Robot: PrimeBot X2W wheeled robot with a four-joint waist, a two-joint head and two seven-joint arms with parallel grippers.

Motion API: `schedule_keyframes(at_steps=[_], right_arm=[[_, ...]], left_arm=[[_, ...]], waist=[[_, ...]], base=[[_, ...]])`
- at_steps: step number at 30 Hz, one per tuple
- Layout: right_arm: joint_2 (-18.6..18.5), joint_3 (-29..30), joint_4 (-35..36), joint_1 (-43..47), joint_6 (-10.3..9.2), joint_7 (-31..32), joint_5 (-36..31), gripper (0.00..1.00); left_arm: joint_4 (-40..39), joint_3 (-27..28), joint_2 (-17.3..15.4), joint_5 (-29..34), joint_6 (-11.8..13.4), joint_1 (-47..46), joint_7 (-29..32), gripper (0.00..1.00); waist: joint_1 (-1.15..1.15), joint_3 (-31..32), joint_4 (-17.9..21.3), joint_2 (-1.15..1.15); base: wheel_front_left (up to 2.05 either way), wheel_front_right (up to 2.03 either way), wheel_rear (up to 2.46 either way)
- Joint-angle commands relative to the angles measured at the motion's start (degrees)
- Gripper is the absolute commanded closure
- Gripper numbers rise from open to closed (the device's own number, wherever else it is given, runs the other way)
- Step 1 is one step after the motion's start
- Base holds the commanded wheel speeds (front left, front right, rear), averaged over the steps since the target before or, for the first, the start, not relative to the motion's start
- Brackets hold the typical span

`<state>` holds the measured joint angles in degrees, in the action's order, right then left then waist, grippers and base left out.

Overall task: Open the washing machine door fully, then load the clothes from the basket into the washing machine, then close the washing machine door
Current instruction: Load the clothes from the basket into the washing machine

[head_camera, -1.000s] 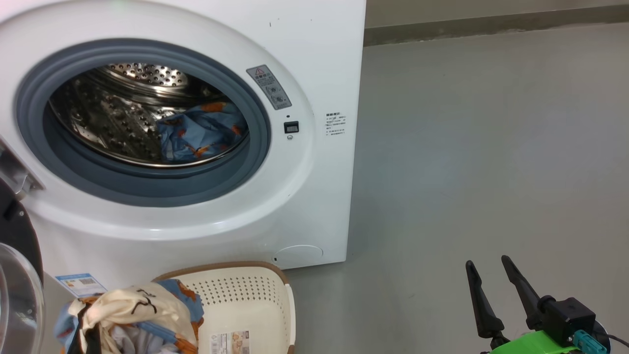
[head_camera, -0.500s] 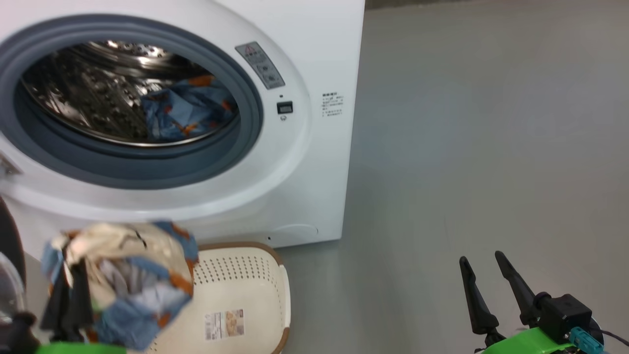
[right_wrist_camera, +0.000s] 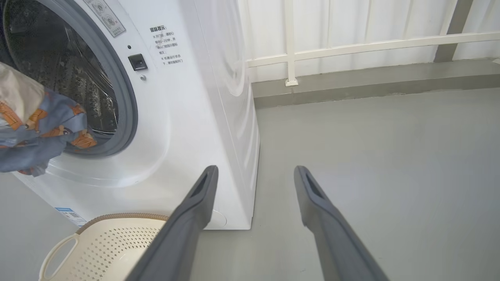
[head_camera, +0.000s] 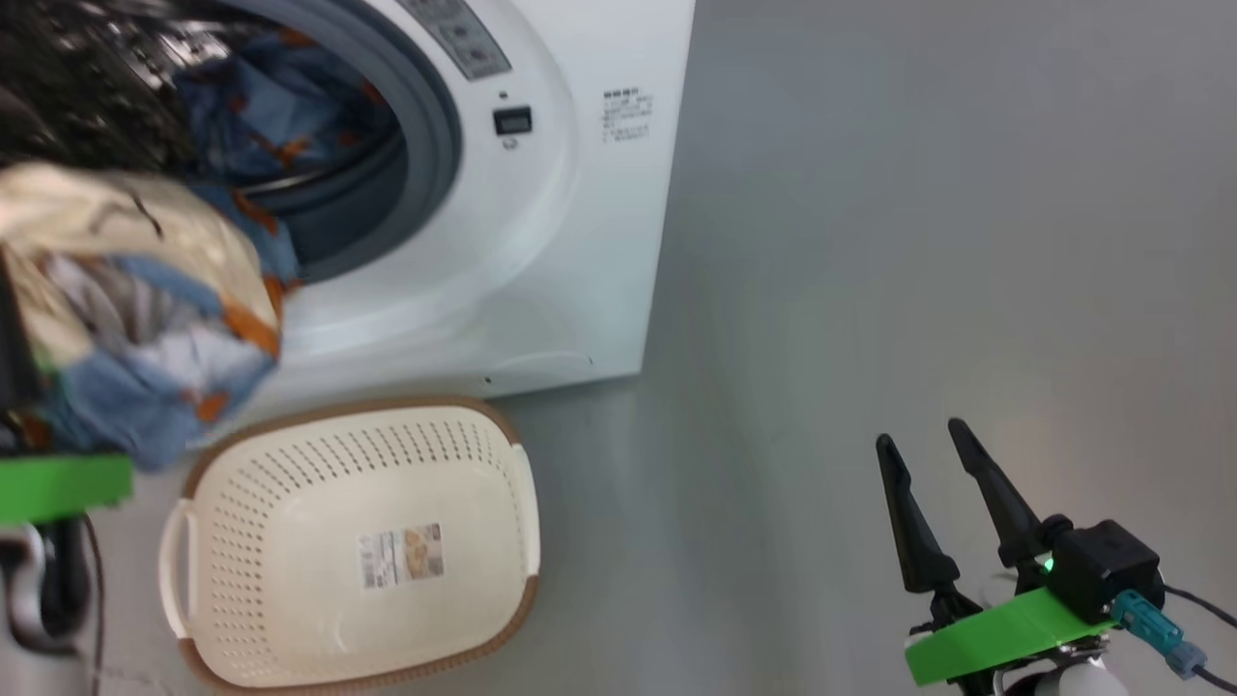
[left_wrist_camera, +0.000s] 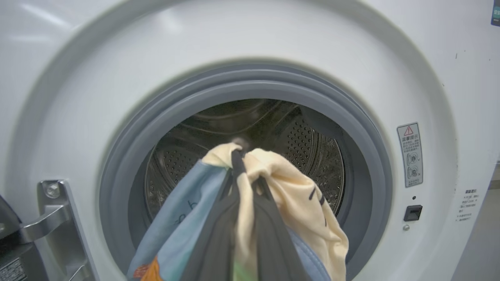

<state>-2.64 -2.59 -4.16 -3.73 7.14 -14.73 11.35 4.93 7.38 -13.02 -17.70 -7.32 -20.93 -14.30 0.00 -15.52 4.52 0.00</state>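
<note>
Spotter: Lifted clear of the basket since a second ago, the clothes point(head_camera: 145, 319) now hang at the far left, level with the mouth of the washing machine point(head_camera: 580, 242). The head camera has swung down too, so the whole picture has shifted.

Logger: What carries them?

Spotter: The left gripper point(left_wrist_camera: 247, 171). In its wrist view the two dark fingers are pressed together on the bundle, cream cloth with black marks bunched between them and over the right one, light blue fabric draping over the left.

Logger: And where is that against the opening?

Spotter: In front of the grey-blue rubber ring point(left_wrist_camera: 195, 101), tips pointing at the steel drum point(left_wrist_camera: 312, 156). Whether the cloth has passed the ring I cannot tell. More blue printed fabric point(head_camera: 280, 106) lies inside the drum.

Logger: Next to the right?

Spotter: Below the bundle sits the basket point(head_camera: 387, 449), on the floor just before the machine's front, with only the label sticker point(head_camera: 401, 554) showing on its bottom.

Logger: Beyond that?

Spotter: The machine's white corner, then bare grey floor point(head_camera: 918, 242).

Logger: The other arm?

Spotter: The right gripper point(head_camera: 920, 432) is at the lower right, well apart from the basket and the machine. Its fingers are spread wide with nothing between them, above the floor.
</note>
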Motion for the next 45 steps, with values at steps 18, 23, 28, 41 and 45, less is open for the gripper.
schedule_keyframes(at_steps=[18,23,28,41,45], right_arm=[[-0.2,-3.8,5.4,-5.7,0.35,-0.3,2.7,0.0],[-0.2,-4.5,5.7,-6.7,0.35,-0.3,3.4,0.0],[-0.2,-5.6,5.3,-6.9,0.35,-0.3,4.2,0.0],[-0.2,-8.3,5.3,-5.7,0.35,-0.3,5.3,0.0],[-0.2,-9.2,5.4,-5.7,0.35,-0.3,5.6,0.0]], left_arm=[[10.1,-5.5,-9.7,-6.1,-0.2,-20.7,-0.7,1.0],[16.6,-11.1,-13.4,-8.9,-0.2,-27.6,-0.7,1.0],[23.3,-15.7,-15.9,-12.4,-0.2,-34.7,1.3,1.0],[31.8,-23.1,-22.1,-17.6,-0.2,-49.4,10.2,1.0],[31.9,-24.7,-22.7,-18.4,-0.2,-51.9,10.1,1.0]], waist=[[0.0,-20.3,4.6,0.0],[0.0,-23.3,5.0,0.0],[0.0,-24.6,5.6,0.0],[0.0,-27.9,7.9,0.0],[0.0,-28.9,8.4,0.0]], base=[[0.0,0.0,0.0],[0.0,0.0,0.0],[0.0,0.0,0.0],[0.0,0.0,0.0],[0.0,0.0,0.0]])
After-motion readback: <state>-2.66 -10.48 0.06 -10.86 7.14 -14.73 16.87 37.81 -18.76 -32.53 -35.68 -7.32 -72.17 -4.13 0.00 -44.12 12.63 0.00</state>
